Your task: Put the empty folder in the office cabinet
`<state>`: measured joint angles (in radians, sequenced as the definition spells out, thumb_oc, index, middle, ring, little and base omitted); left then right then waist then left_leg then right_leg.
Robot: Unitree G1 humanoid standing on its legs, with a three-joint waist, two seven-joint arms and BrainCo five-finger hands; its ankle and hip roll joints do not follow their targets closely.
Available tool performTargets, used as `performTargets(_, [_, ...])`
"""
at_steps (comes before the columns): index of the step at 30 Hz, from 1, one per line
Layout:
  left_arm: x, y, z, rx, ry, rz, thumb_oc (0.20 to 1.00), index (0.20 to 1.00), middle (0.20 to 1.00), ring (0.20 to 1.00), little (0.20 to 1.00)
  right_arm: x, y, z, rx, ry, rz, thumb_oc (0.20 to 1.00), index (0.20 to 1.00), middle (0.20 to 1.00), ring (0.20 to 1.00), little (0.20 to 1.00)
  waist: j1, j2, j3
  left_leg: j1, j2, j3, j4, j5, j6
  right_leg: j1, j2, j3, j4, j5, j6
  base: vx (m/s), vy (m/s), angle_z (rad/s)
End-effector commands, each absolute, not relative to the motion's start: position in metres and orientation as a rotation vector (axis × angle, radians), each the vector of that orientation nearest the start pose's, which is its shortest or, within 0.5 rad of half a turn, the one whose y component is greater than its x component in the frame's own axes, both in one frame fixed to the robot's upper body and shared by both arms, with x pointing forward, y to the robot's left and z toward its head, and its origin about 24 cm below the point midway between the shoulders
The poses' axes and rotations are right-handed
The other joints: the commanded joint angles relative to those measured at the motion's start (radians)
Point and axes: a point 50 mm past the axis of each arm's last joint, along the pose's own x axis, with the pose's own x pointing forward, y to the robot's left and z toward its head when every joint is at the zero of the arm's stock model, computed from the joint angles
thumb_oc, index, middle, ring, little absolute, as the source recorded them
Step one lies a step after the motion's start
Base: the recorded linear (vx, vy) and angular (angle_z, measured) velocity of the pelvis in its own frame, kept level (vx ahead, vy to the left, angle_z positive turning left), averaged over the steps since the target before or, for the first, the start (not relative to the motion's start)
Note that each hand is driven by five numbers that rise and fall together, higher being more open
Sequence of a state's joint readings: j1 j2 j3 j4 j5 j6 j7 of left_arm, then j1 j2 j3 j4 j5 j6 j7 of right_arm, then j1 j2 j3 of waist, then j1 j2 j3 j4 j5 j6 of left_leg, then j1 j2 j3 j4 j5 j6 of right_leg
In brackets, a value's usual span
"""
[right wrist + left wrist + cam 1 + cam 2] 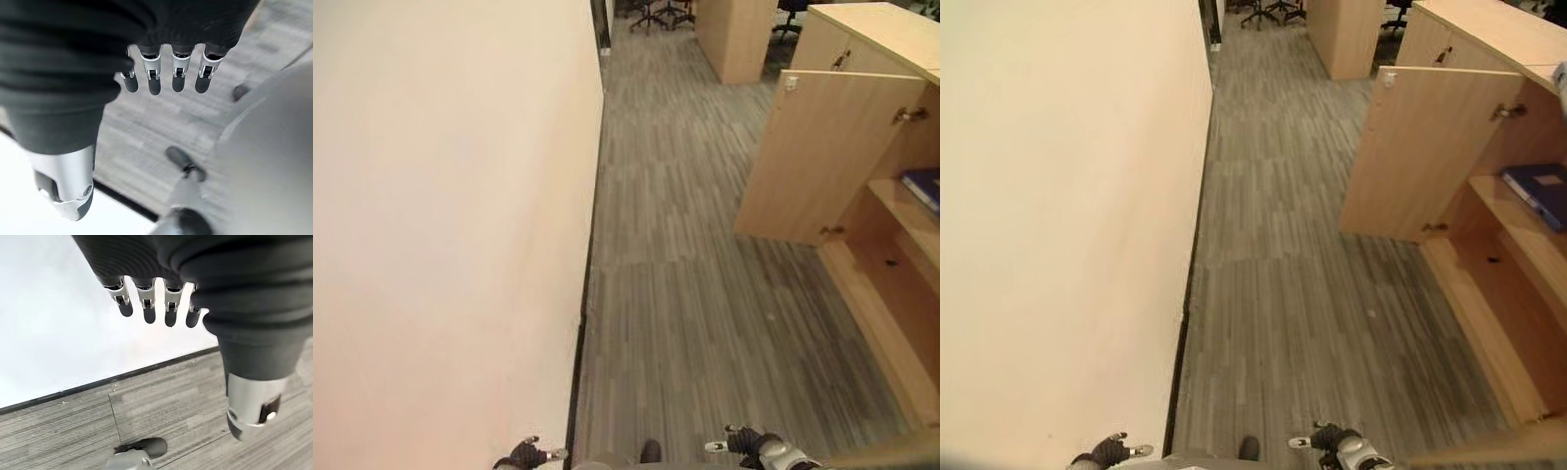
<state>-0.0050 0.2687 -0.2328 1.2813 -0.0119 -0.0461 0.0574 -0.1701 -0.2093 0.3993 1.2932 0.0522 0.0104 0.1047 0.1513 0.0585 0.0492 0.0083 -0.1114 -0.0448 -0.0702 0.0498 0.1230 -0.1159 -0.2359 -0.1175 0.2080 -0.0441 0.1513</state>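
While both the left hand [151, 308] and right hand [166, 78] hang relaxed and hold nothing, a blue folder [1540, 191] lies on a shelf inside the open cabinet [1430, 147]

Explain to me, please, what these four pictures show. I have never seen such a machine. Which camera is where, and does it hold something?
This is a walking robot with two arms and finger hands. Two pictures come from cameras in its head, looking down at a grey carpet floor, with a white wall on its left. On its right stands a wooden office cabinet with its door open; a blue folder lies on a shelf inside. The other two pictures come from cameras on the wrists, looking along each hand. The left hand and the right hand hang low at the robot's sides with relaxed fingers. Neither holds anything.
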Motion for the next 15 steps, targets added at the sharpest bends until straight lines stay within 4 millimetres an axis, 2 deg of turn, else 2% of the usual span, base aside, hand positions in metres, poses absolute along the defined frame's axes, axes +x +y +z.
performTargets(1, [0.082,0.252,-0.159,0.419,1.246,0.032,1.000,1.000,1.000,1.000,1.000,0.156,-0.204,-0.148,-0.340,1.123,0.227,1.000,1.000,1.000,1.000,1.000,-0.026,-0.039,0.072,0.013,-0.021,-0.098,0.065,-0.100,-0.075,-0.031,0.150,-0.025,-0.143,0.139,-0.028,0.18,0.094,0.15])
performTargets(2, [0.080,0.252,-0.160,0.419,1.254,0.031,1.000,1.000,1.000,1.000,1.000,0.157,-0.204,-0.148,-0.332,1.118,0.223,1.000,1.000,1.000,1.000,1.000,-0.040,-0.050,0.078,0.038,-0.043,-0.109,0.060,-0.104,-0.072,-0.074,0.191,-0.048,-0.163,0.158,-0.025,0.27,0.122,0.30])
performTargets(4, [0.077,0.251,-0.161,0.415,1.268,0.023,1.000,1.000,1.000,1.000,1.000,0.155,-0.205,-0.148,-0.327,1.119,0.218,1.000,1.000,1.000,1.000,1.000,-0.066,-0.059,0.090,0.094,-0.063,-0.136,0.048,-0.124,-0.071,-0.095,0.240,-0.113,-0.225,0.180,-0.017,0.27,0.070,0.41])
performTargets(6, [0.075,0.251,-0.161,0.421,1.276,0.009,1.000,1.000,1.000,1.000,1.000,0.150,-0.207,-0.150,-0.320,1.134,0.212,1.000,1.000,1.000,1.000,1.000,-0.087,-0.071,0.088,0.127,-0.075,-0.164,0.047,-0.141,-0.068,-0.118,0.269,-0.116,-0.265,0.201,-0.013,0.25,-0.007,0.56])
performTargets(9, [0.071,0.252,-0.162,0.423,1.289,0.003,1.000,1.000,1.000,1.000,1.000,0.137,-0.213,-0.154,-0.288,1.170,0.171,1.000,1.000,1.000,1.000,1.000,-0.103,-0.082,0.079,0.164,-0.078,-0.197,0.044,-0.168,-0.063,-0.115,0.266,-0.109,-0.294,0.226,-0.010,0.32,-0.085,0.72])
performTargets(10, [0.061,0.250,-0.164,0.414,1.322,0.009,1.000,1.000,1.000,1.000,1.000,0.117,-0.220,-0.159,-0.282,1.229,0.145,1.000,1.000,1.000,1.000,1.000,-0.112,-0.085,0.040,0.202,-0.050,-0.194,0.022,-0.197,-0.074,-0.087,0.252,-0.100,-0.293,0.242,-0.027,0.49,-0.161,0.71])
performTargets(11, [0.059,0.249,-0.164,0.411,1.326,0.012,1.000,1.000,1.000,1.000,1.000,0.113,-0.222,-0.160,-0.284,1.241,0.138,1.000,1.000,1.000,1.000,1.000,-0.115,-0.082,0.032,0.214,-0.032,-0.194,0.015,-0.205,-0.082,-0.079,0.250,-0.098,-0.289,0.239,-0.029,0.58,-0.248,0.58])
performTargets(12, [0.059,0.249,-0.165,0.410,1.328,0.016,1.000,1.000,1.000,1.000,1.000,0.107,-0.227,-0.160,-0.291,1.259,0.125,1.000,1.000,1.000,1.000,1.000,-0.121,-0.077,0.022,0.236,0.010,-0.193,0.004,-0.216,-0.106,-0.069,0.246,-0.098,-0.274,0.222,-0.038,0.43,-0.276,0.19])
performTargets(15, [0.070,0.245,-0.164,0.404,1.293,0.026,1.000,1.000,1.000,1.000,1.000,0.104,-0.239,-0.158,-0.318,1.270,0.092,1.000,1.000,1.000,1.000,1.000,-0.134,-0.065,0.014,0.227,0.107,-0.180,0.044,-0.153,-0.186,-0.054,0.240,-0.102,-0.204,0.153,-0.066,0.31,-0.269,-0.02])
